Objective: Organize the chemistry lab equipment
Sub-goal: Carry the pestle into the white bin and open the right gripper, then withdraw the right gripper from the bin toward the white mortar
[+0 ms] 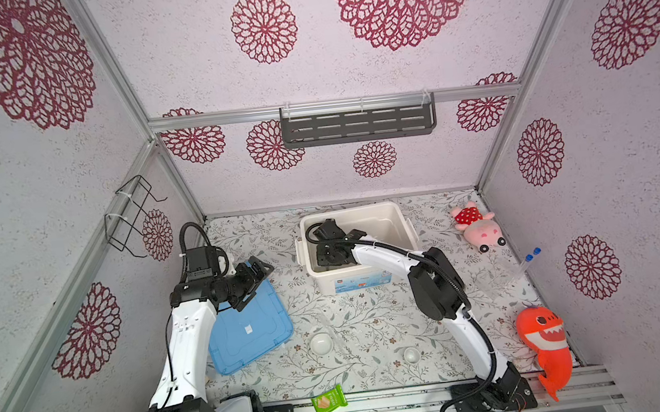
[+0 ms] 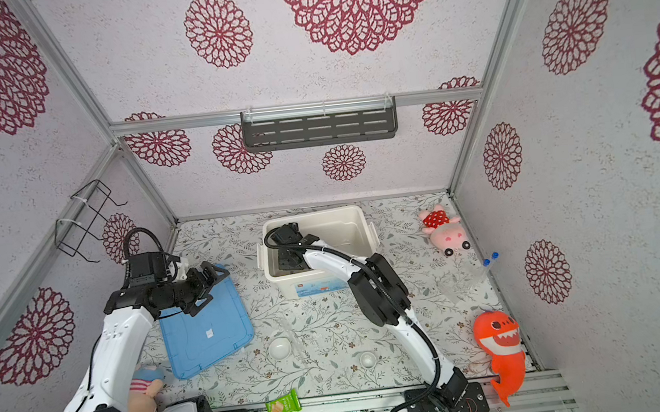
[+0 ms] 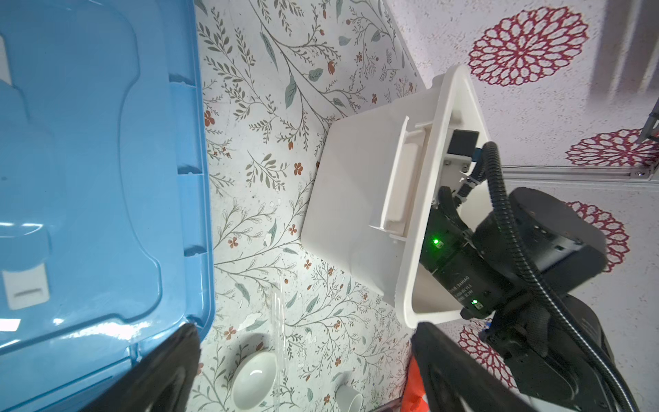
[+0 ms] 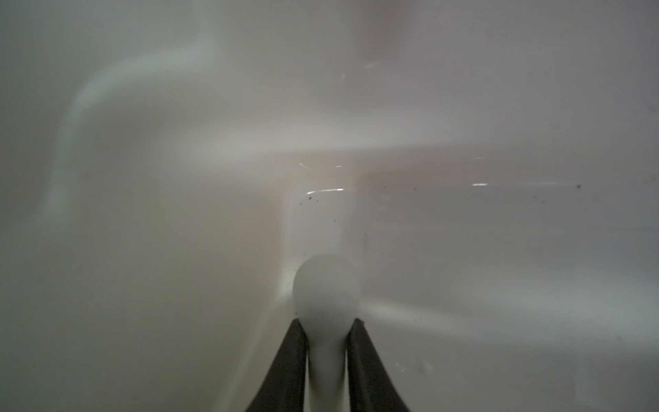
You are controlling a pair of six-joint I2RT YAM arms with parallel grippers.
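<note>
Your right fingers point(image 4: 289, 364) are pinched on a smooth white pestle point(image 4: 326, 285) down inside the white plastic bin point(image 1: 362, 210). Its front label point(image 1: 363, 283) is too small to read. Left fingers point(image 1: 262, 269) gape wide and hold nothing, above the translucent blue lid point(image 1: 249, 328). A round ceramic dish point(image 1: 320, 344), a smaller dish point(image 1: 411, 355) and a thin glass tube point(image 3: 278, 321) lie on the floral tabletop point(image 1: 265, 239).

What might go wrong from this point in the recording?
1. The right gripper has its jaws around a white rounded piece low inside the white bin. Faint glassy outlines lie just ahead, so a release may knock glass.
2. The wrist sits deep in the bin, close to its wall, and lifting out may catch the rim.
3. A clear glass rod lies beside the larger dish, easy to miss and roll.
</note>
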